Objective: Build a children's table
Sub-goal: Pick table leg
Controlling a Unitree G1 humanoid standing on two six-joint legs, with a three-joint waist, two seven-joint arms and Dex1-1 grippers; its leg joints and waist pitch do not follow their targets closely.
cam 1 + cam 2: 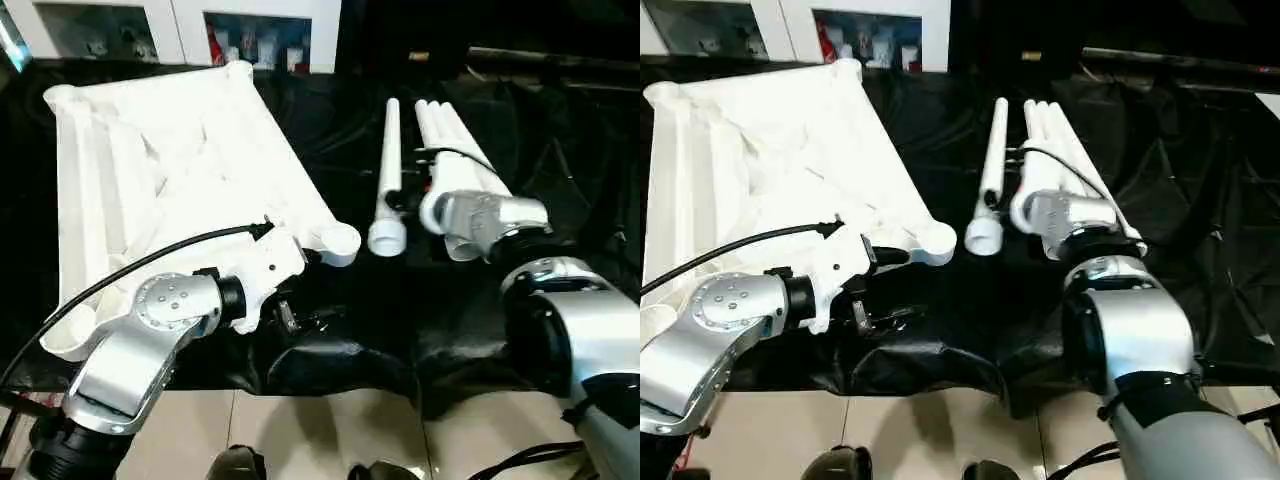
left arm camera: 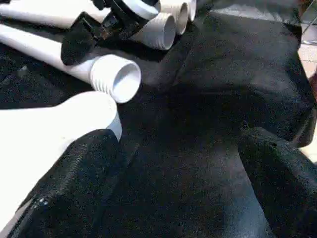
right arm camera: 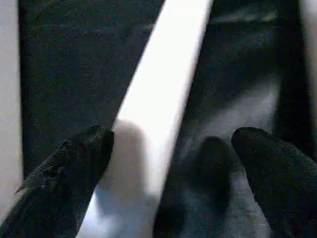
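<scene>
My right pincer [image 3: 171, 168] is spread open over the single leg [image 1: 388, 170]. In the right wrist view that white tube runs between the two black fingers [image 3: 64, 183], close against one and apart from the other, so nothing is clamped. My left pincer [image 2: 178, 183] is also released, its fingers wide apart above the black cloth [image 1: 380, 320], with the near corner socket [image 1: 335, 243] just beside one of them. That socket belongs to the white table panel [image 1: 170, 170], which lies ribbed side up on my left half of the black-draped tabletop [image 1: 1200, 150], its far corners reaching toward the back edge. The single leg lies just to the right of the panel, its ridged open end toward me and near the socket. Three more legs [image 1: 455, 140] lie bundled side by side just beyond my right wrist. A black cable [image 1: 150, 260] loops over my left forearm. The cloth is creased and hangs over the near edge, where pale floor tiles [image 1: 320, 430] show below. Behind the tabletop stands a white cabinet [image 1: 260, 40] with small items in its openings.
</scene>
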